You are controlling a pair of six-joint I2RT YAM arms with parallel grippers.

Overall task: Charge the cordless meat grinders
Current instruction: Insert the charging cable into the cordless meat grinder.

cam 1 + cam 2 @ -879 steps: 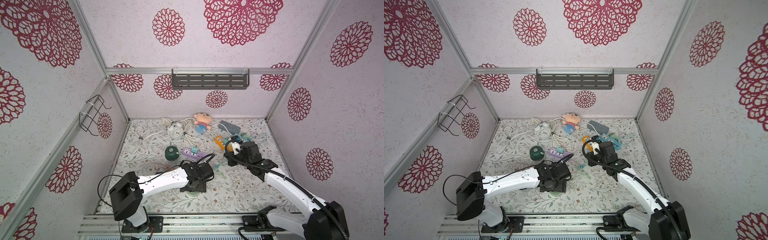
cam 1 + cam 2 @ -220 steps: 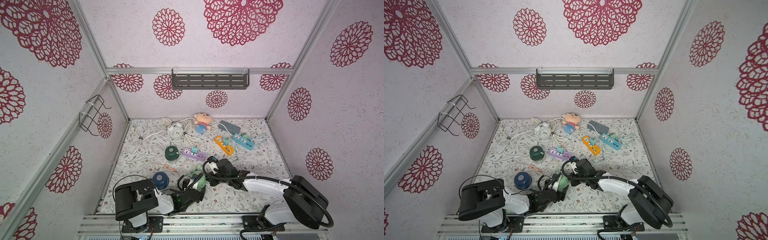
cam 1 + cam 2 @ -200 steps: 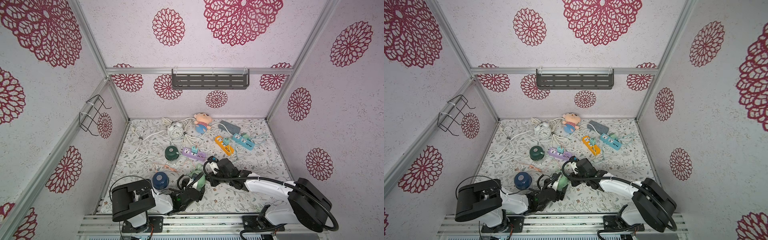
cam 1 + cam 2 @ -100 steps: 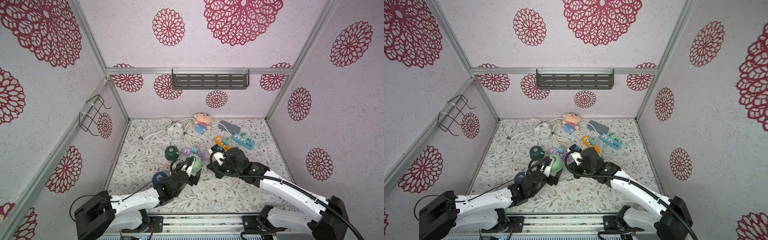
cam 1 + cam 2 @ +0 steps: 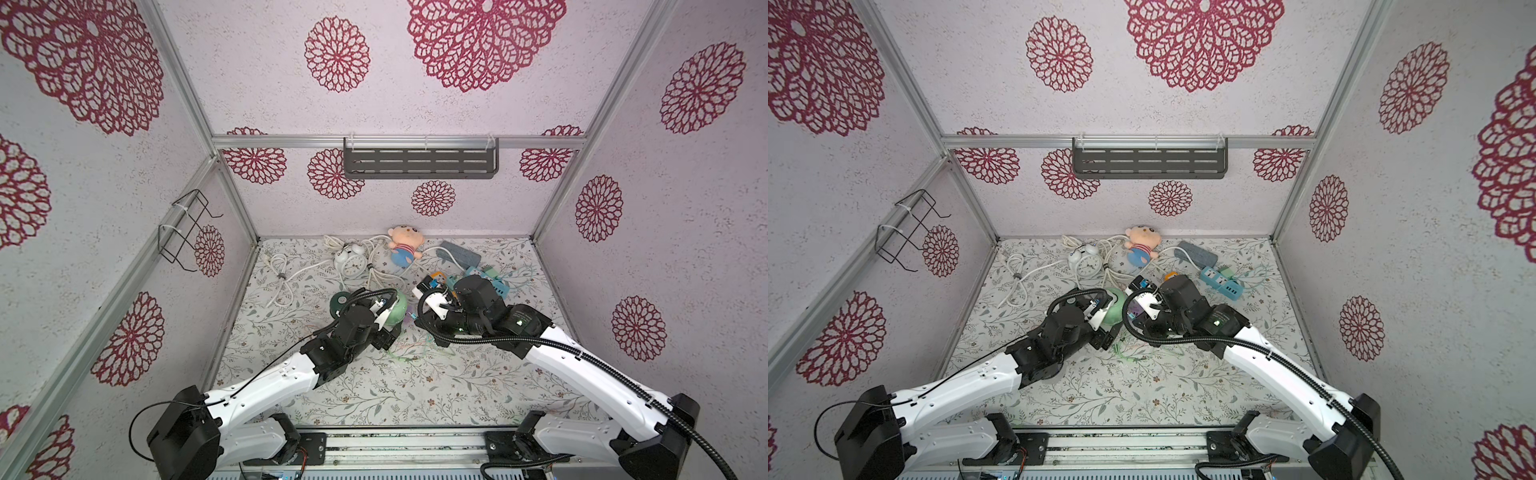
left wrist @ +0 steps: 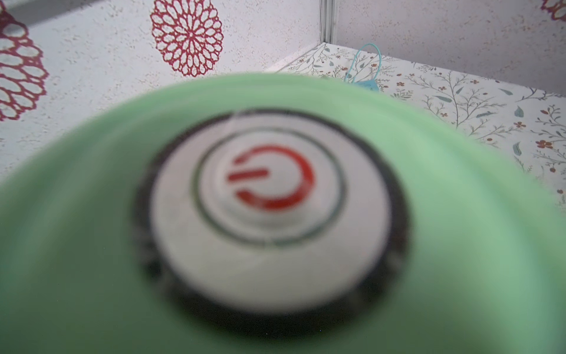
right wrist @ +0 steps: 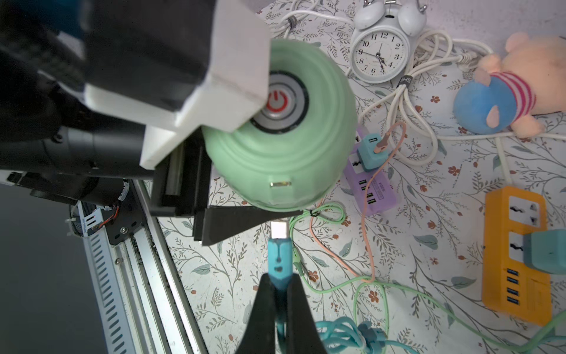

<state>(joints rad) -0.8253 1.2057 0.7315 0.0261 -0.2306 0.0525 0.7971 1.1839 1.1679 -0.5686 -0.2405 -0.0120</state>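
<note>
The light green meat grinder (image 5: pixel 395 312) hangs above the floor mat, on its side, with my left gripper (image 5: pixel 388 323) shut wide around it. Up close its silver button with a red power sign (image 6: pixel 271 196) fills the left wrist view. One black left finger (image 7: pixel 232 223) lies under its base. My right gripper (image 7: pixel 279 283) is shut on a blue USB plug (image 7: pixel 278 260). The plug's silver tip (image 7: pixel 279 230) stops just short of the metal charging port (image 7: pixel 280 184) in the grinder's side. A dark green grinder (image 5: pixel 341 300) stands behind the left arm.
A purple power strip (image 7: pixel 372 187) with a teal adapter lies beside the grinder. An orange strip (image 7: pixel 514 254), a blue strip (image 5: pixel 1221 284), a white alarm clock (image 7: pixel 378 52), a plush doll (image 7: pixel 496 104) and white, green and pink cables crowd the back.
Both arms have moved up over the middle of the mat, the left one from its front. The left one carried the light green grinder, and the right one kept the plug beside it.
</note>
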